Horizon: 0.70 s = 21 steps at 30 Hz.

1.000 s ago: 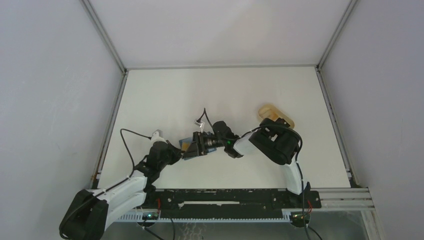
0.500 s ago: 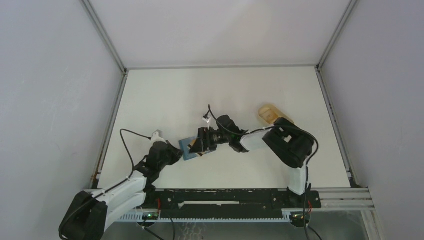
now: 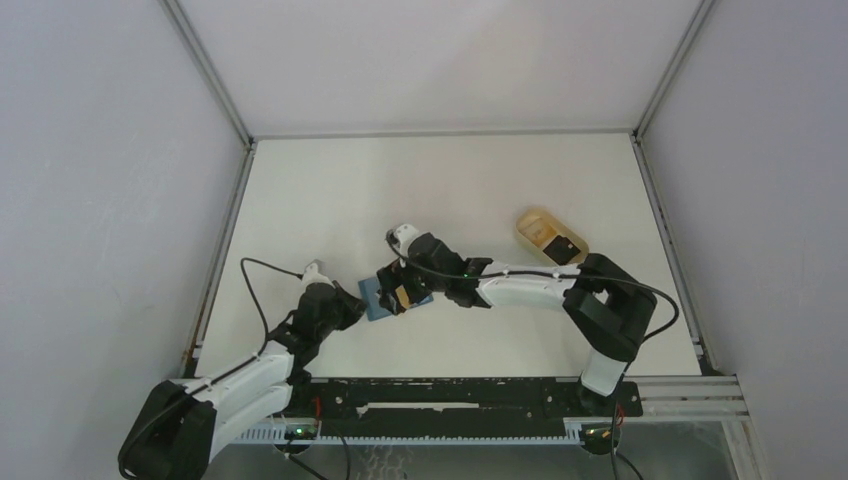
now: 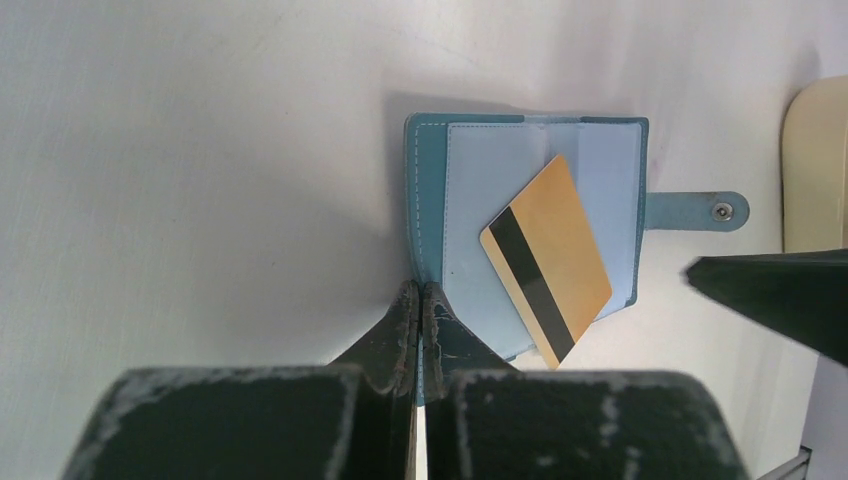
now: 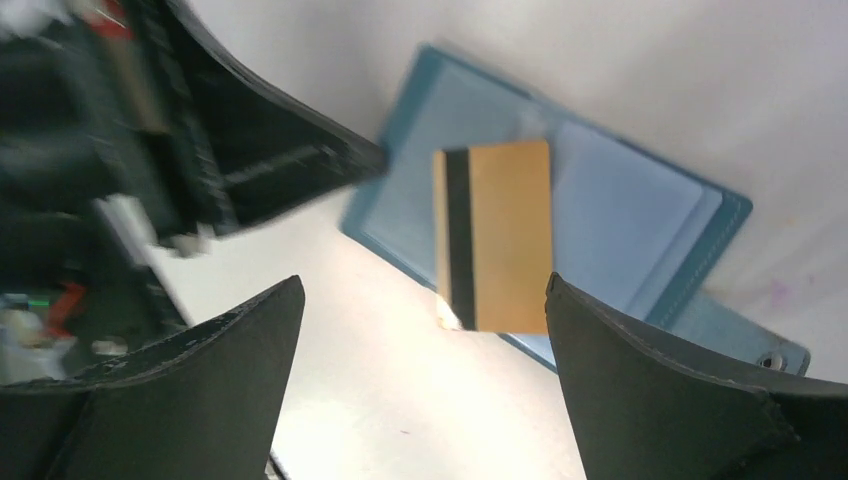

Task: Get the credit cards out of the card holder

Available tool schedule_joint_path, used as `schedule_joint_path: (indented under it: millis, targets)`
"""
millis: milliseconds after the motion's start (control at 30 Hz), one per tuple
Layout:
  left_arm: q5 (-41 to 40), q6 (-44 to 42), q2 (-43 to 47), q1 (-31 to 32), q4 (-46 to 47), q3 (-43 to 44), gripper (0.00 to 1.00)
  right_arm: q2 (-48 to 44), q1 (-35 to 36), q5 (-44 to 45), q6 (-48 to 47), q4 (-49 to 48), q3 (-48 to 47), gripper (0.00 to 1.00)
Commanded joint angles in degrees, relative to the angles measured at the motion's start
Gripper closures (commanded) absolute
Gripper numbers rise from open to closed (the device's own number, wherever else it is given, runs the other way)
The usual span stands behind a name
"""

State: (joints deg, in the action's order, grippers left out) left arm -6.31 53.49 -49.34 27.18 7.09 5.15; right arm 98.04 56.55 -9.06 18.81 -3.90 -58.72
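Over the last second the right tool (image 5: pixel 425 285) has spread its jaws wide. Its arm has stretched out low across the worktop (image 3: pixel 450 180), so the tool hangs directly over the open card holder (image 4: pixel 465 200) with nothing between its fingers. The left tool (image 4: pixel 420 300) has not changed: it is pressed fully closed on the holder's near edge, at the bottom centre of its own wrist view, pinning the holder flat. In the overhead view the holder lies a little left of centre in the lower middle, with its snap tab (image 4: pixel 700 211) sticking out to one side. A gold card (image 4: pixel 548 262) with a black stripe lies askew across the inner pockets, one end overhanging the holder's edge. I cannot tell whether its other end is tucked into a slot. With the arm stretched out, the tan dish (image 3: pixel 535 222) at the middle right of the overhead view is uncovered, and a dark card (image 3: pixel 563 247) rests in it. So at least one card seems to be already out, and the gold one looks like the next to be taken, with the wide jaws set either side of it. No brand, label or writing can be read anywhere, and the card shows only its stripe.
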Motion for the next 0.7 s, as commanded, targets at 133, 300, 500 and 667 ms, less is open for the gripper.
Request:
schedule_joint_path:
  millis: [133, 300, 500, 667]
  targets:
    - [2.6, -1.6, 0.3, -0.7, -2.6, 0.3, 1.0, 8.3, 5.3, 15.5, -8.4, 10.1, -6.3, 0.0]
    - [2.6, -1.6, 1.6, -0.8, -3.5, 0.0, 1.0, 11.7, 7.0, 19.8, -9.7, 12.4, -10.2, 0.0]
    - [2.3, -1.6, 2.7, -0.8, -4.0, -0.5, 1.0, 13.1, 7.0, 22.6, -10.7, 13.8, -11.8, 0.0]
    - [2.1, -1.8, 2.8, -0.9, -4.1, -0.7, 1.0, 13.9, 7.1, 22.6, -11.0, 14.3, -12.0, 0.02]
